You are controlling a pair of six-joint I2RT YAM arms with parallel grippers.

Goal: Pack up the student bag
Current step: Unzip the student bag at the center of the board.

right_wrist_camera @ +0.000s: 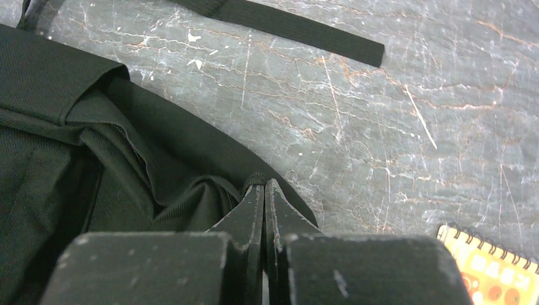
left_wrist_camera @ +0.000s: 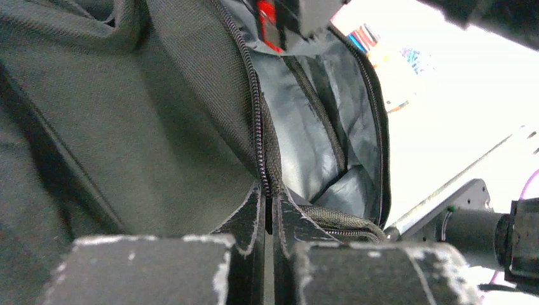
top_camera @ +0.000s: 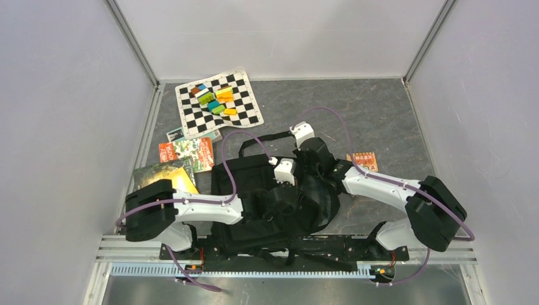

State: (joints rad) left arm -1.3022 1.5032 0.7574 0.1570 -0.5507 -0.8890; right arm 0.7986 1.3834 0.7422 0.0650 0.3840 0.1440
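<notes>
Lower centre, student bag gapes, grey lining showing; left gripper clamps its zipper edge, right gripper its fabric; chessboard upper left.

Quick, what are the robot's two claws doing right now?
Left gripper: closed, pinching the student bag at its zipper edge.
Right gripper: closed, pinching a fold of the student bag.
</notes>
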